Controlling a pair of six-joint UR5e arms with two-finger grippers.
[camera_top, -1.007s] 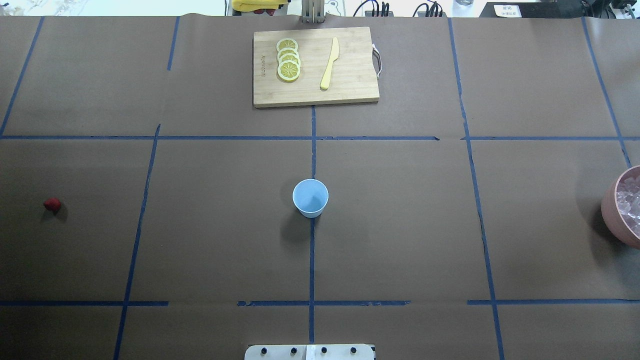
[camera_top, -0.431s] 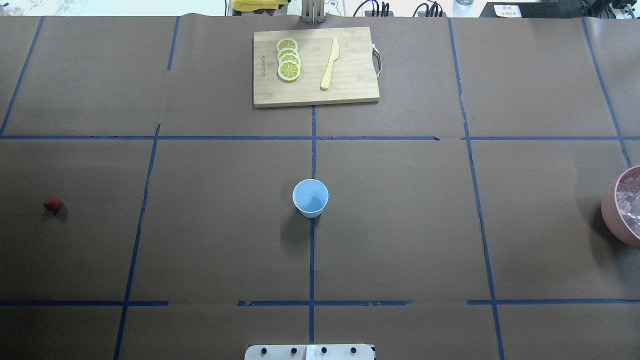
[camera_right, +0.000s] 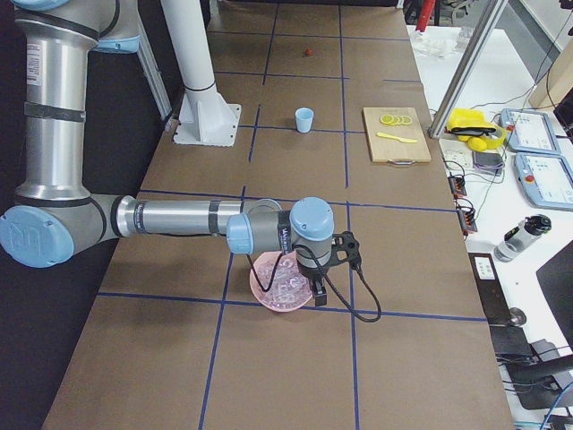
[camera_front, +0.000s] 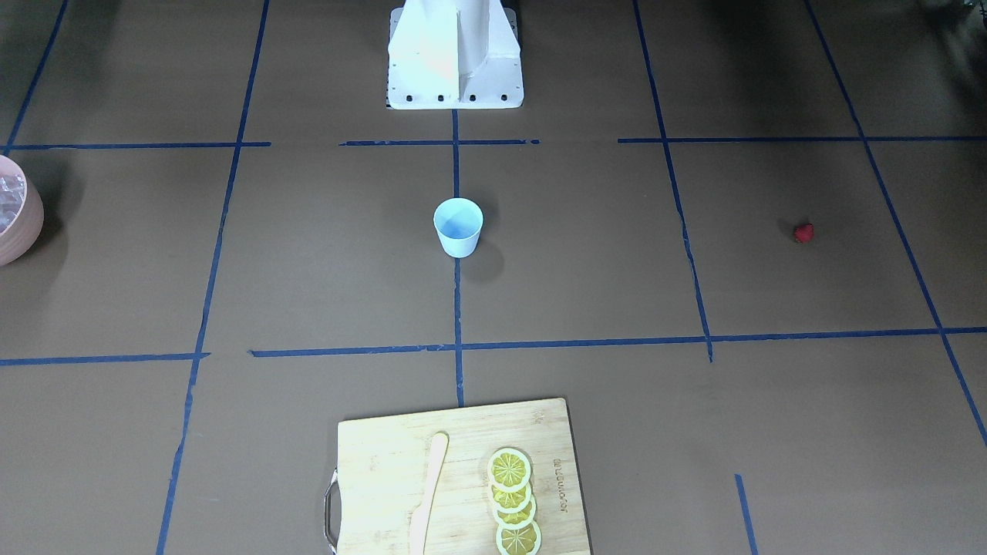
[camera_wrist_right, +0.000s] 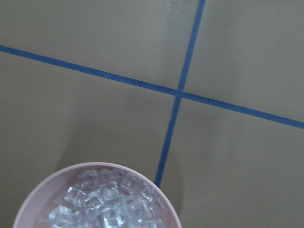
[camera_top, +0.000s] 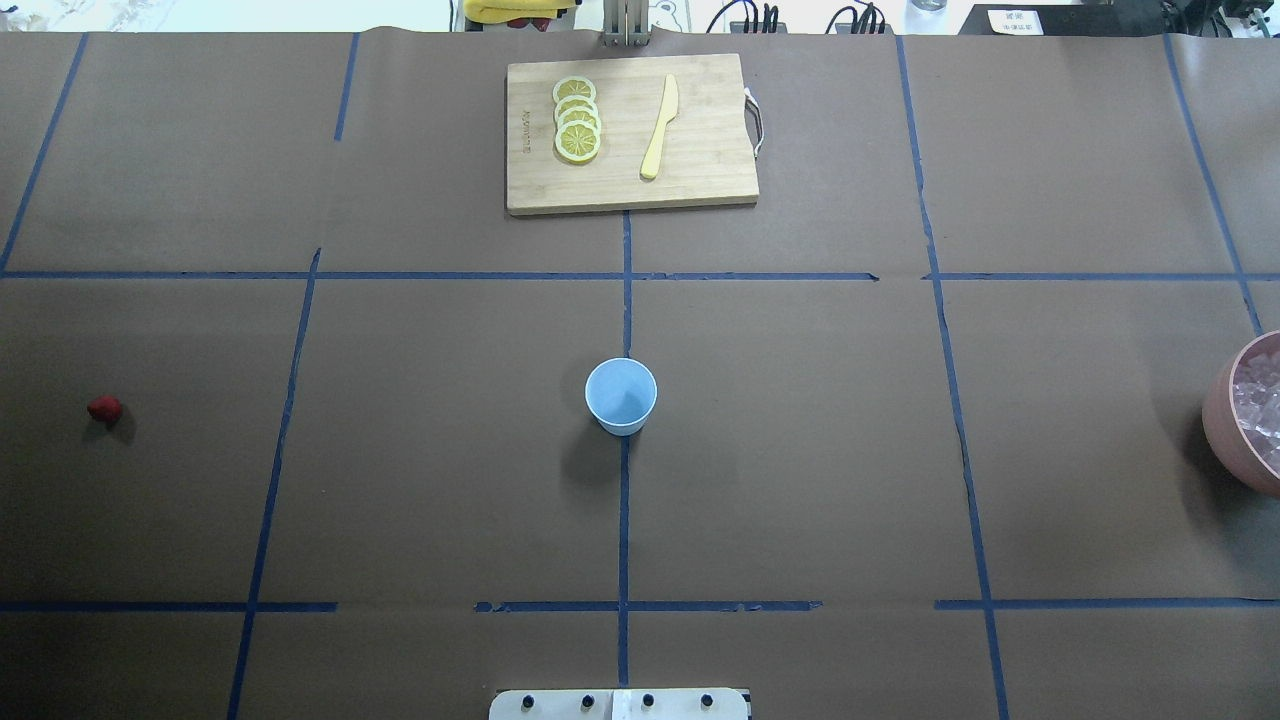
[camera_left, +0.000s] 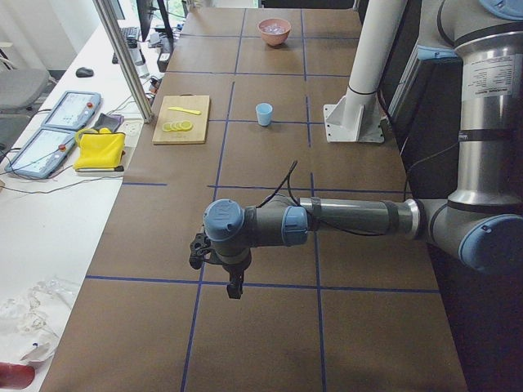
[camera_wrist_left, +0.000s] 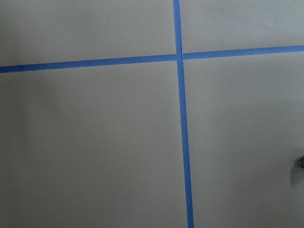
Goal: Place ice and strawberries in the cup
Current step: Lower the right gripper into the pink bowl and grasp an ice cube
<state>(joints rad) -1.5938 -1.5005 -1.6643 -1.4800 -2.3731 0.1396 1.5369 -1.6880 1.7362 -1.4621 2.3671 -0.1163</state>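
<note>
The cup (camera_top: 621, 397) is standing upright, the bowl (camera_wrist_right: 40, 197) is holding ice (camera_wrist_right: 104, 209), and whether the left pincer (camera_left: 234, 291) or the right pincer (camera_right: 320, 296) is clenching cannot be told.

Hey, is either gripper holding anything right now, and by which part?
Nothing looks held. The strawberry lies alone on the table, the cup stands free, the ice sits in the pink bowl. The left gripper and right gripper are too small to read.

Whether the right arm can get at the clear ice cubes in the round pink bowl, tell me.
Probably yes: the right gripper hangs close above the open pink bowl, with nothing covering the ice cubes.
</note>
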